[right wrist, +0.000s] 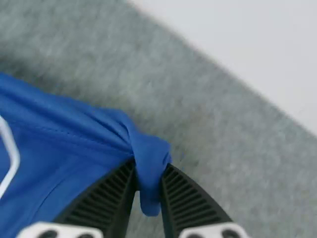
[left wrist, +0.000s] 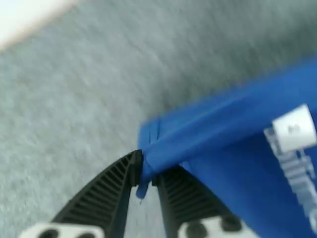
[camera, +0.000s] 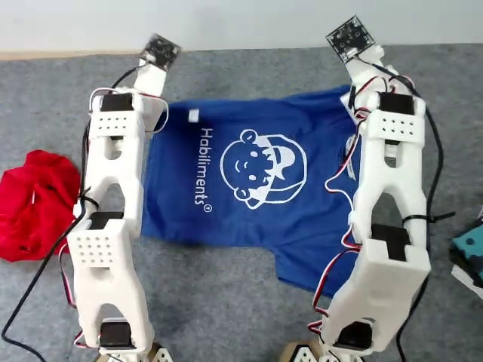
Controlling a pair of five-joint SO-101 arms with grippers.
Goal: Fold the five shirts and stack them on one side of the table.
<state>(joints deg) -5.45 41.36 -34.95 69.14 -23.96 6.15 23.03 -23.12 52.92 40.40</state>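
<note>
A blue shirt (camera: pixel 249 188) with a white cartoon face lies spread on the grey cloth between my two arms. At its far left corner my left gripper (left wrist: pixel 145 179) is shut on the blue shirt (left wrist: pixel 233 134), pinching a folded edge between the black fingers (left wrist: pixel 116 183). At the far right corner my right gripper (right wrist: pixel 147 186) is shut on a bunched bit of the blue shirt (right wrist: pixel 59 144). In the high view both arms stretch toward the far edge, left gripper (camera: pixel 155 75) and right gripper (camera: pixel 361 64) over the shirt's far corners. A crumpled red shirt (camera: pixel 34 200) lies at the left.
The grey cloth (camera: pixel 226 302) covers the table; its far edge meets a pale wall just beyond the grippers. A teal item (camera: pixel 472 245) sits at the right edge. Open cloth lies in front of the blue shirt between the arm bases.
</note>
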